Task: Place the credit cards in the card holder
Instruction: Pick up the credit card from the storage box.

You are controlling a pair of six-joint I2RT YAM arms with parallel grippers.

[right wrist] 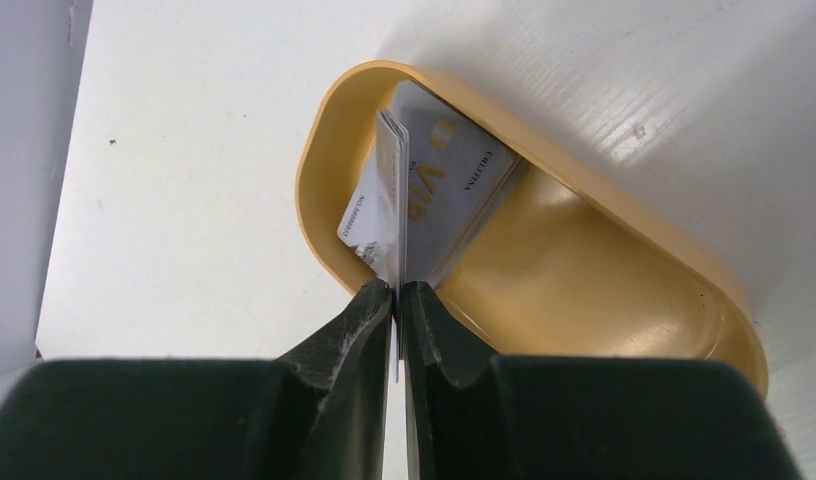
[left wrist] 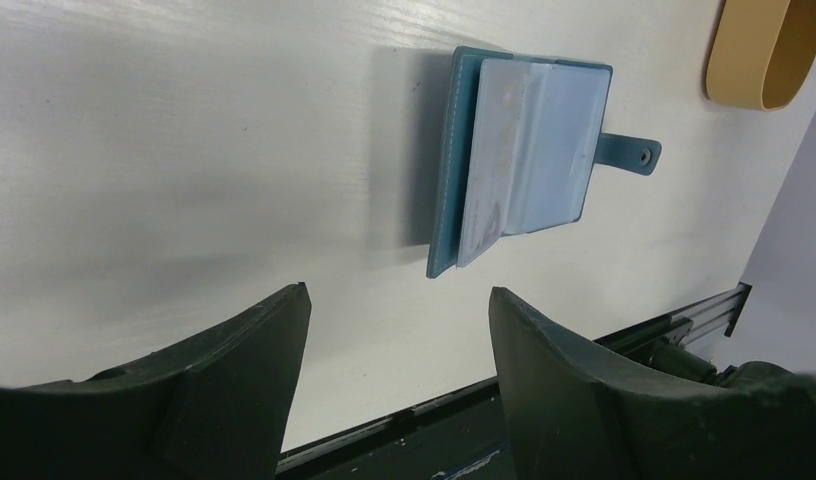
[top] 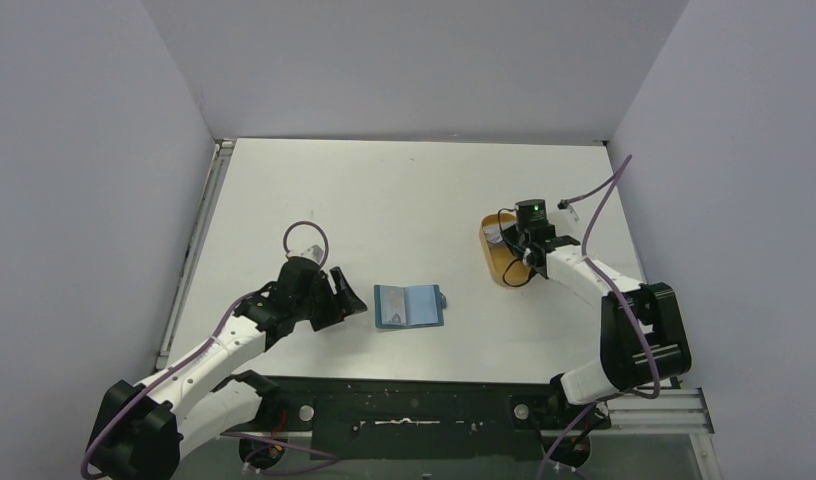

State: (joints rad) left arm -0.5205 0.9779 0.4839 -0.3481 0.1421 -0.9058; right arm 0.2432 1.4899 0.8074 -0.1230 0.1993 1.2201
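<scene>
The teal-blue card holder (top: 409,307) lies open on the table with its clear sleeves up and its snap tab (left wrist: 627,153) sticking out. My left gripper (left wrist: 399,310) hovers open just left of it, nothing between the fingers. Over the orange oval tray (right wrist: 604,270), my right gripper (right wrist: 397,287) is shut on the edge of a grey-silver credit card (right wrist: 392,205) standing on edge. A second credit card (right wrist: 454,190) with "VIP" print leans against the tray wall behind it. From the top view the right gripper (top: 524,243) sits above the tray (top: 498,262).
Grey walls enclose the table on the left, back and right. A black rail (top: 424,400) runs along the near edge between the arm bases. The right arm's purple cable (top: 599,205) loops beside the tray.
</scene>
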